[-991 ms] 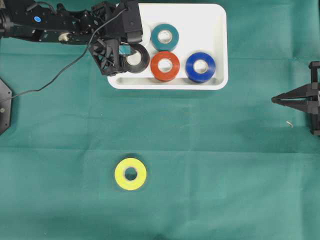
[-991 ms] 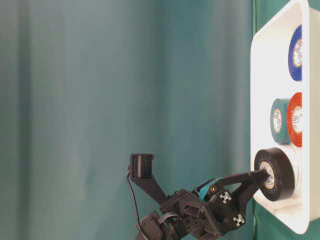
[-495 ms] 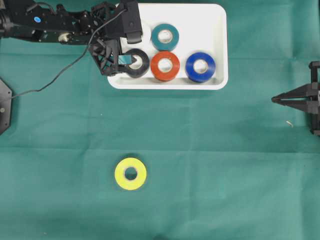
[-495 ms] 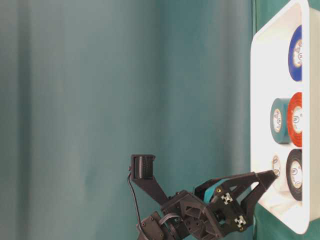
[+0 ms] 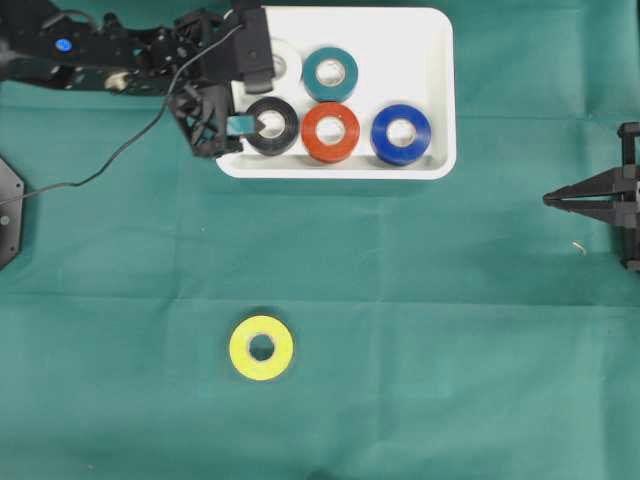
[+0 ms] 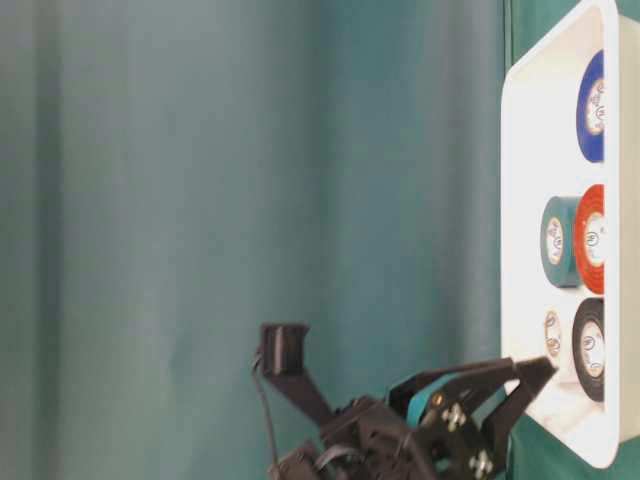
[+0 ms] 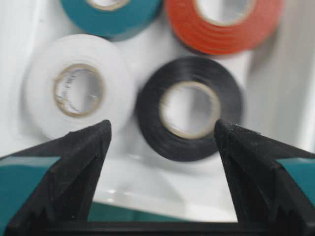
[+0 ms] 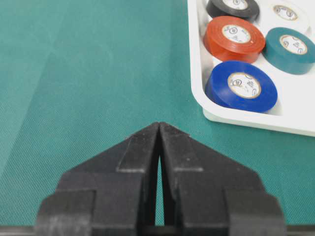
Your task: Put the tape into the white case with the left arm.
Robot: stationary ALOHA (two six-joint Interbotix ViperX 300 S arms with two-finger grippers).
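Looking at the upper left of the overhead view, we see the left end effector (image 5: 243,124) spread open, empty, black tape (image 5: 272,126) lying flat inside the white case (image 5: 437,60)

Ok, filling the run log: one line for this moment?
left end effector: open, by black tape | black tape: in white case | yellow tape: on cloth | right end effector: shut

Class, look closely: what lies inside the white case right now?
Inside the white case: black roll, white roll partly covered by the left arm, teal roll, red roll, blue roll.
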